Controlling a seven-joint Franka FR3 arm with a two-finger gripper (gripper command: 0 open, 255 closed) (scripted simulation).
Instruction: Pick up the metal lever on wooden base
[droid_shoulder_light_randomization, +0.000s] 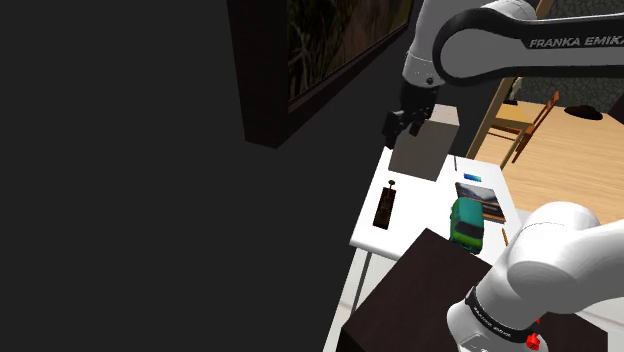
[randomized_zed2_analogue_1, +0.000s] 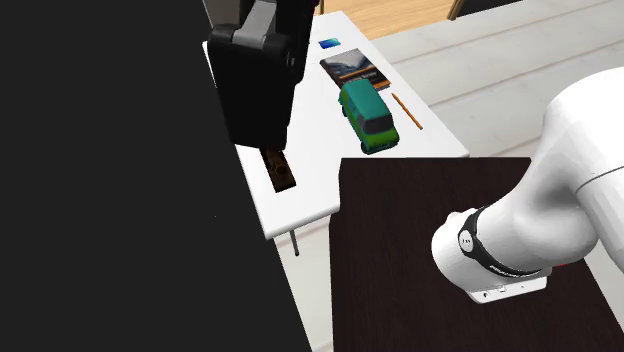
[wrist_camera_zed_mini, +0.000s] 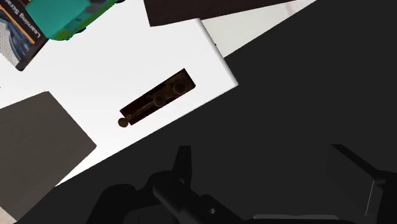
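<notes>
The lever on its dark wooden base (droid_shoulder_light_randomization: 385, 207) lies flat near the white table's edge toward the shoulder view's left; a small knob sticks out at its far end. It also shows in the second exterior view (randomized_zed2_analogue_1: 279, 168) and in the wrist view (wrist_camera_zed_mini: 158, 98). My gripper (droid_shoulder_light_randomization: 403, 122) hangs high above the table, beside the top of a grey box, apart from the lever. In the wrist view my gripper (wrist_camera_zed_mini: 267, 175) is open with nothing between its two black fingers (wrist_camera_zed_mini: 183, 164), and the lever lies well ahead of them.
A tall grey box (droid_shoulder_light_randomization: 425, 146) stands on the white table (droid_shoulder_light_randomization: 415, 215) just beyond the lever. A green toy van (droid_shoulder_light_randomization: 467, 221), a book (droid_shoulder_light_randomization: 478, 197), a small blue item (droid_shoulder_light_randomization: 473, 178) and a pencil (randomized_zed2_analogue_1: 406, 110) lie further along. The dark stand (droid_shoulder_light_randomization: 415, 290) adjoins the table.
</notes>
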